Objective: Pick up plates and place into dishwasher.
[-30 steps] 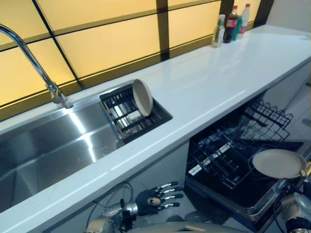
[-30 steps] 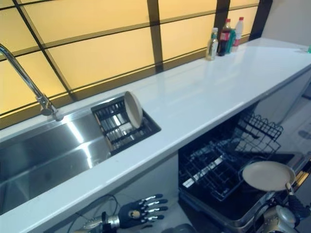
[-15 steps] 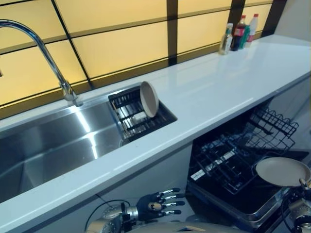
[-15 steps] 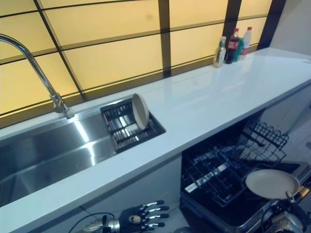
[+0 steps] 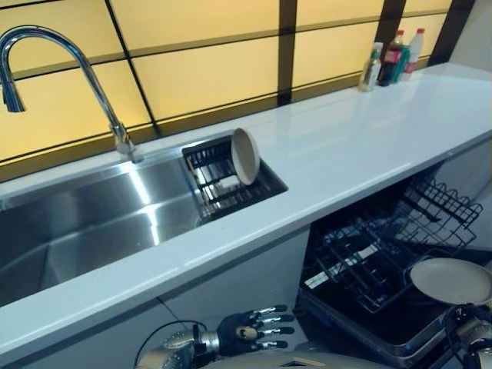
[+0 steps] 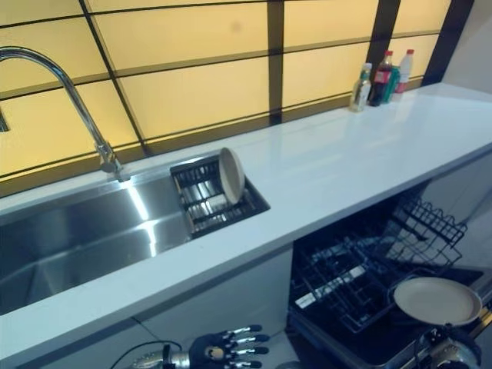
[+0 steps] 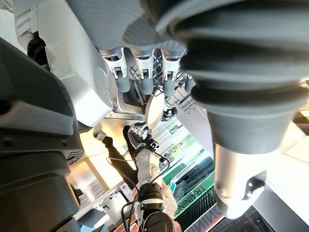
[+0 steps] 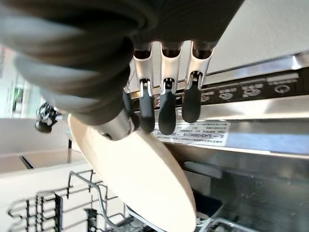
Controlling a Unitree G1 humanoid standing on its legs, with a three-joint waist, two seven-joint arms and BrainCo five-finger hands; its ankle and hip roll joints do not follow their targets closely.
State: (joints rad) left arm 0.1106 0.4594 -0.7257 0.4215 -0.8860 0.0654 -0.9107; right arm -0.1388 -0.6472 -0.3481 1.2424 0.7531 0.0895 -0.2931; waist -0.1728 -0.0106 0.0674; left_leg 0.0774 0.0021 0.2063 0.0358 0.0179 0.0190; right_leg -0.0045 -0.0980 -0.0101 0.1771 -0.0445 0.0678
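The right hand (image 8: 96,92) pinches a beige plate (image 8: 140,179), thumb on its face and curled fingers (image 8: 166,111) behind the rim, above the dishwasher rack (image 5: 369,254).

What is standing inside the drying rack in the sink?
One beige plate stands on edge in the drying rack; the rack's other wires look bare, though the patch directly behind the plate is covered.

White countertop (image 5: 369,131) runs along the amber-lit window panels (image 5: 207,69). Stainless sink (image 5: 84,231) set into it, curved chrome faucet (image 5: 73,61) at its back edge, dark drying rack (image 5: 223,184) in its right end. Cluster of bottles (image 5: 392,58) at the counter's far end by the window.
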